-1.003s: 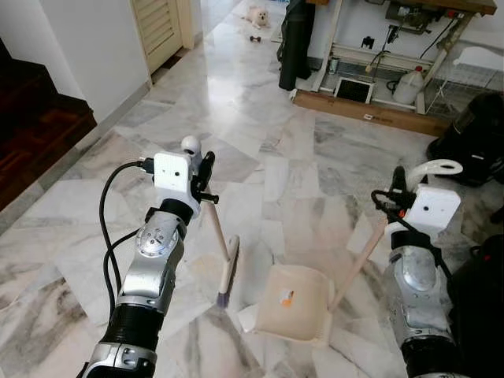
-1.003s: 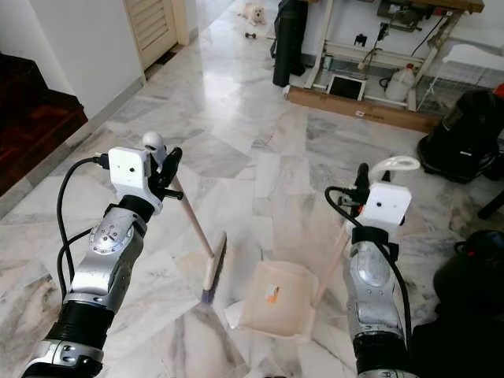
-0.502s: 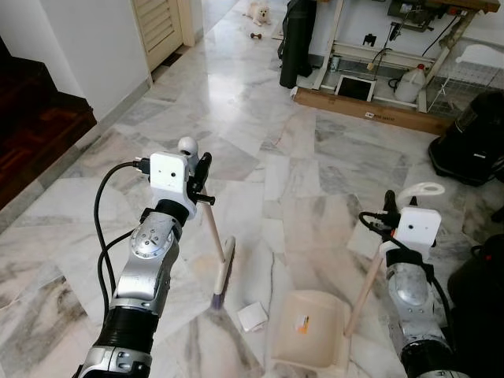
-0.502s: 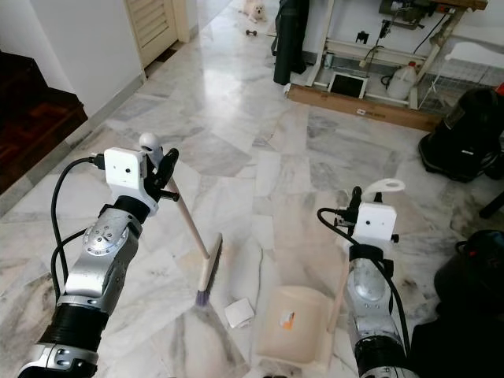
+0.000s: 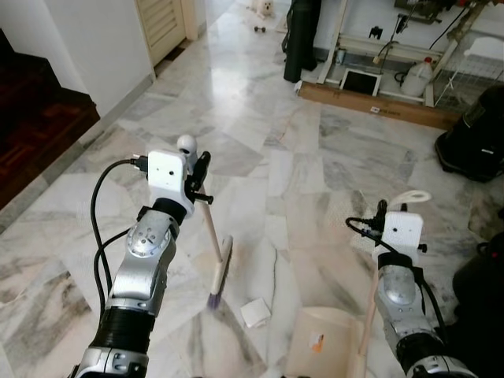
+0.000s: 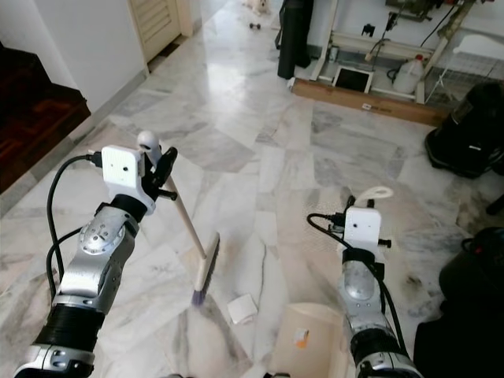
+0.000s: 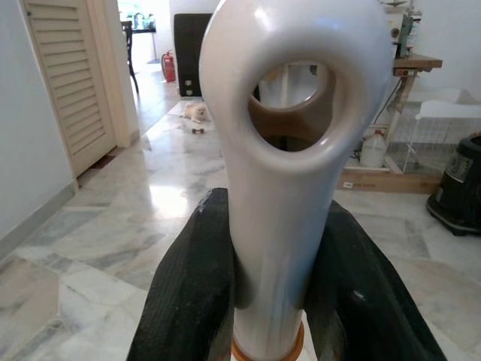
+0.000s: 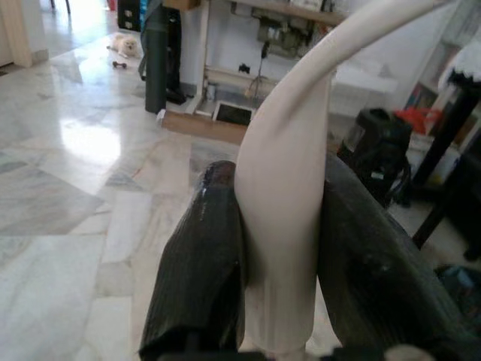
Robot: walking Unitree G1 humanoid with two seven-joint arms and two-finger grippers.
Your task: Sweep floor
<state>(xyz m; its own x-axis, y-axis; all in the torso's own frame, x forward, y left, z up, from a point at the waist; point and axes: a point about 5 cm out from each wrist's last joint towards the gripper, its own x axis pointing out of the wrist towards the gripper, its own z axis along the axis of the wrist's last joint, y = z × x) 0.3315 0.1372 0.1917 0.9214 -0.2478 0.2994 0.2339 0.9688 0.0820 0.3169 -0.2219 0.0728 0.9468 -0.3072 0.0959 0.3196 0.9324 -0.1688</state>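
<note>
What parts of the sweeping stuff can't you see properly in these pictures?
- Dustpan: its front is cut off by the bottom edge of the left eye view.
- Dustpan handle: its lower end is hidden behind the right forearm in the right eye view.

Clamped between two black fingers (image 8: 203,271): a cream dustpan handle (image 8: 289,188), curving away overhead. Beyond, lay marble floor (image 8: 68,203), a black bag (image 8: 155,53) and a cluttered workbench (image 8: 293,19).
</note>
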